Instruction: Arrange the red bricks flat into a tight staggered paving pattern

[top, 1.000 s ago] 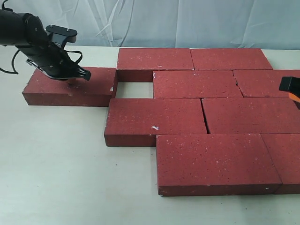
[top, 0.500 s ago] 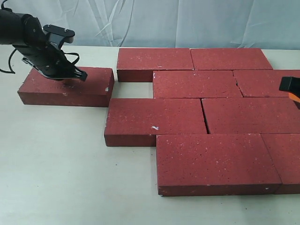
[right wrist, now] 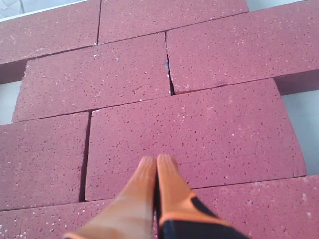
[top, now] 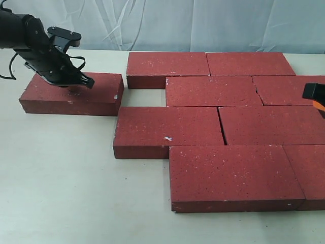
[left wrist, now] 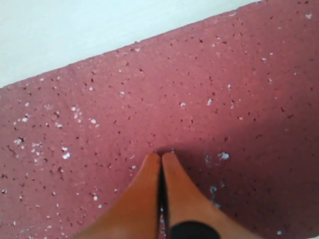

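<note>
One red brick (top: 71, 94) lies flat by itself at the left, a little apart from the others. My left gripper (top: 84, 81) is shut, its orange fingertips (left wrist: 152, 160) pressed together on that brick's speckled top (left wrist: 224, 99). Several more red bricks (top: 213, 90) lie flat in staggered rows at the centre and right, with a brick-wide gap (top: 145, 97) at the left end of the second row. My right gripper (right wrist: 156, 160) is shut and empty over the laid bricks (right wrist: 199, 129). Only part of the right arm (top: 315, 92) shows at the exterior view's right edge.
The bricks rest on a white table (top: 61, 173) that is bare at the left and front. A pale crumpled sheet (top: 177, 23) hangs behind it. A narrow crack (top: 222, 127) separates two third-row bricks.
The lone brick has slid slightly left, away from the paved group, with the left gripper on its top. In the last half second nothing has moved. The right arm is still.
</note>
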